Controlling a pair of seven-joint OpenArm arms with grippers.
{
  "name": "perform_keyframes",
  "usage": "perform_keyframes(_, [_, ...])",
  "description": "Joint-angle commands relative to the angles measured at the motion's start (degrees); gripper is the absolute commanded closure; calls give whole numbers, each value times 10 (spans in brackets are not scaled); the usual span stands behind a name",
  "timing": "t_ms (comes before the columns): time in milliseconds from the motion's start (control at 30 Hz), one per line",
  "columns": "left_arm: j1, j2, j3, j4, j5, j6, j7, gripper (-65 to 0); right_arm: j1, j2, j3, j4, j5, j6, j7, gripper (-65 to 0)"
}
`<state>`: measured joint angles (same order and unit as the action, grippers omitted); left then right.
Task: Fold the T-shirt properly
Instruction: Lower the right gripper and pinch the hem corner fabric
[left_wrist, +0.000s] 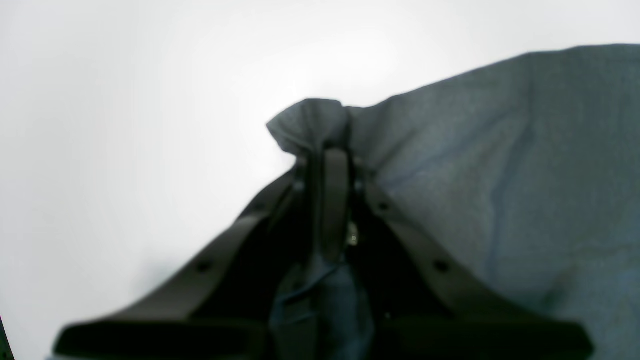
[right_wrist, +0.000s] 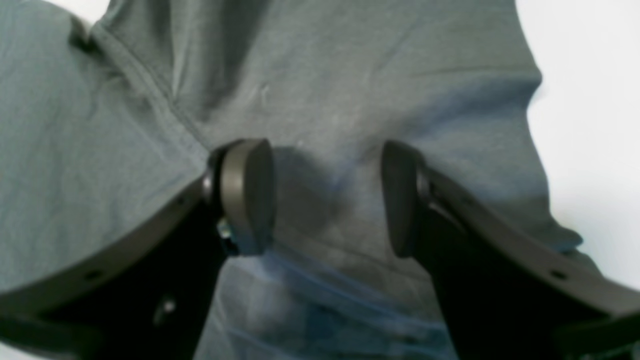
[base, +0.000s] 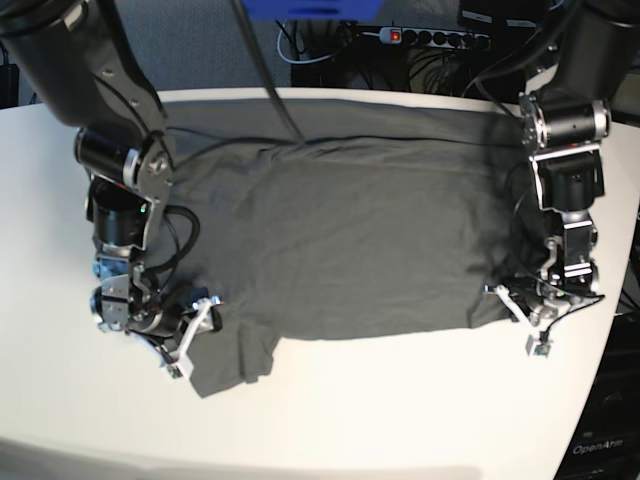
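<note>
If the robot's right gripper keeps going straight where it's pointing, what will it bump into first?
Most likely the T-shirt. The right gripper has its jaws open, and grey cloth fills the gap right ahead of them. How near the cloth is remains hard to judge.

A white table with a rounded far edge is seen filling most of the base view. Behind its far edge, a black power strip with a red switch is laid among tangled cables. A blue object is cut off above them.
</note>
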<state>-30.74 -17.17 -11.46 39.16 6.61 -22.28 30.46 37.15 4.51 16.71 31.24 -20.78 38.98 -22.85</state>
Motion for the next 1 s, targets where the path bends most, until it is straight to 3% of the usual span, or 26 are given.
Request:
perform_keyframes(0, [-11, -6, 0, 5, 2, -4, 8, -25, -4, 2, -10, -6, -19, 10, -48, -331])
perform_keyframes(333, [-11, -6, 0, 6, 2, -4, 8, -25, -5, 5, -22, -7, -19, 10, -49, -332])
perform_keyframes(500, [-11, -7, 0, 6, 2, -4, 8, -25, -11, 5, -21, -7, -18, 10, -63, -379])
perform_keyframes(900, [-11, -7, 0, 6, 1, -4, 8, -25, -16, 8, -20, -7, -18, 10, -71, -382])
perform_keyframes(967, [-11, -7, 0, 6, 1, -4, 8, -25, -16, 11, -20, -7, -18, 10, -74, -409])
